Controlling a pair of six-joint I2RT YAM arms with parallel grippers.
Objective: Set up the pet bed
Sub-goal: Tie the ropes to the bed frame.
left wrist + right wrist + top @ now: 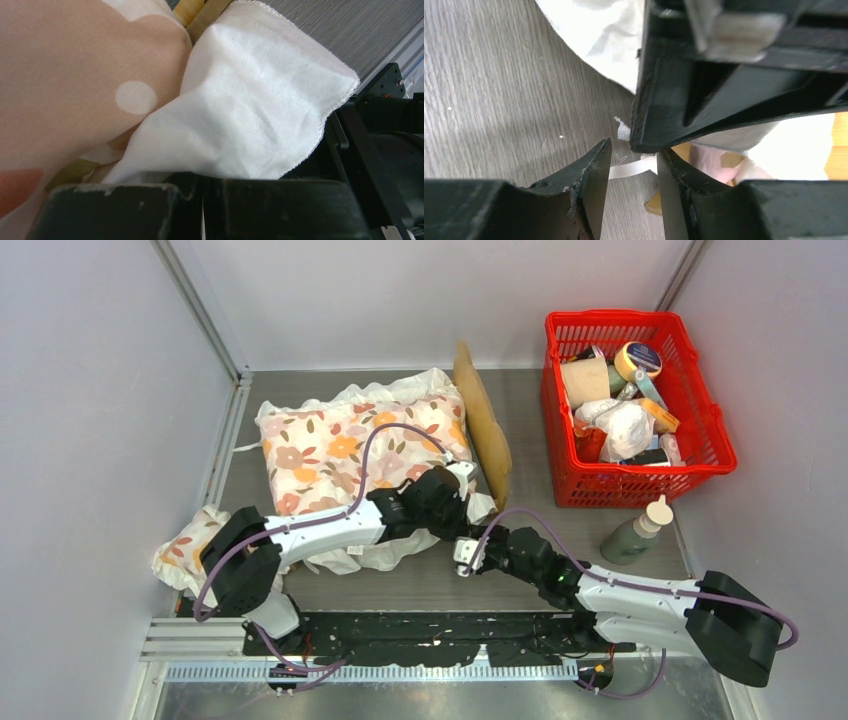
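Top external view showed the pet bed (487, 430) just beyond the left gripper (202, 192), only its headboard visible and the rest hidden under the cushion (350, 445). That gripper was clamped shut, apparently pinching a thin white tie (250, 110). The right gripper (633, 159), just beside it, stood part open and empty, with the tie (626, 170) between its jaws. Closing there could snag the tie or strike the left gripper, and tugging the tie could tip the bed.

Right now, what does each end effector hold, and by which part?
Left end effector seemingly pinches the thin white tie between its fingertips; right end effector open, holding nothing.
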